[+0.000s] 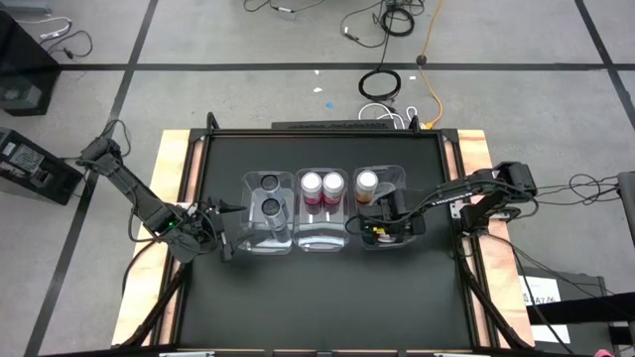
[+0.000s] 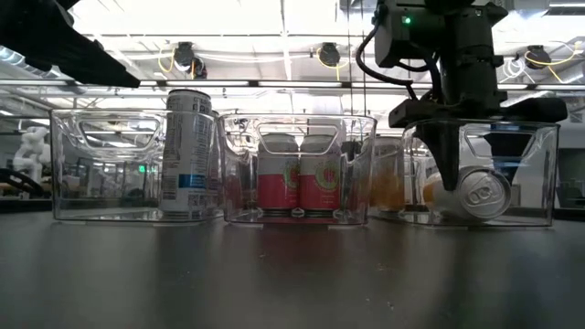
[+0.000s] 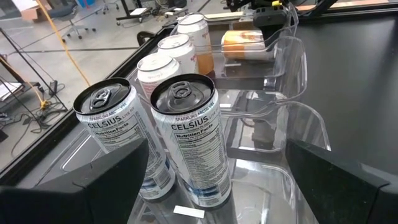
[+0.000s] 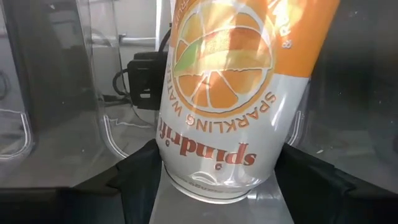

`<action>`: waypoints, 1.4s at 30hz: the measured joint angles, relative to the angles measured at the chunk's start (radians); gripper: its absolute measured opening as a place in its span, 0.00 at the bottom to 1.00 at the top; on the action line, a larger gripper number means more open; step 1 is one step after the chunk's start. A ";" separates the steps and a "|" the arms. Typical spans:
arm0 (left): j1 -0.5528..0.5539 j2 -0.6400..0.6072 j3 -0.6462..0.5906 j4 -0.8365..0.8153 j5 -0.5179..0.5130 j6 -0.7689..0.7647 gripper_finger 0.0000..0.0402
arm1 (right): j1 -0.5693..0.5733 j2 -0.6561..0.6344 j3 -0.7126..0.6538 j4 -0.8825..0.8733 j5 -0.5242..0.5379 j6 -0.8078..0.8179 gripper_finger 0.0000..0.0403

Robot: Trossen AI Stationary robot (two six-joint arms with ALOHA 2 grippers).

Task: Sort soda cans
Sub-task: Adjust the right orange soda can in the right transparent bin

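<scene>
The middle bin (image 1: 319,238) holds the two pink-red cans (image 1: 321,185), upright and side by side. In the bin to its left stand the two silver-white cans (image 1: 268,195); the left gripper (image 1: 224,241) waits just outside that bin, fingers spread wide and empty. In the bin to its right, one orange can (image 1: 366,182) stands upright, while the right gripper (image 2: 448,174) straddles a tipped orange can (image 2: 479,192); its jaws flank the can, though I cannot tell if they are clamped.
</scene>
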 joint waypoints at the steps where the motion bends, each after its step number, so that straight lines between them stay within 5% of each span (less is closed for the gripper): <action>1: 0.000 0.000 0.000 0.000 0.000 0.000 0.96 | 0.000 0.000 0.000 0.000 0.000 0.000 0.67; 10: 0.000 0.000 0.000 0.000 0.000 0.001 0.96 | -0.001 0.002 0.055 -0.055 0.021 -0.047 0.66; 22: 0.000 0.000 0.000 0.000 0.000 0.002 0.96 | -0.043 0.002 0.273 -0.404 0.012 -0.200 0.66; 42: 0.000 0.000 0.000 0.000 0.000 -0.004 0.96 | -0.238 -0.002 0.276 -0.380 0.155 -0.421 0.66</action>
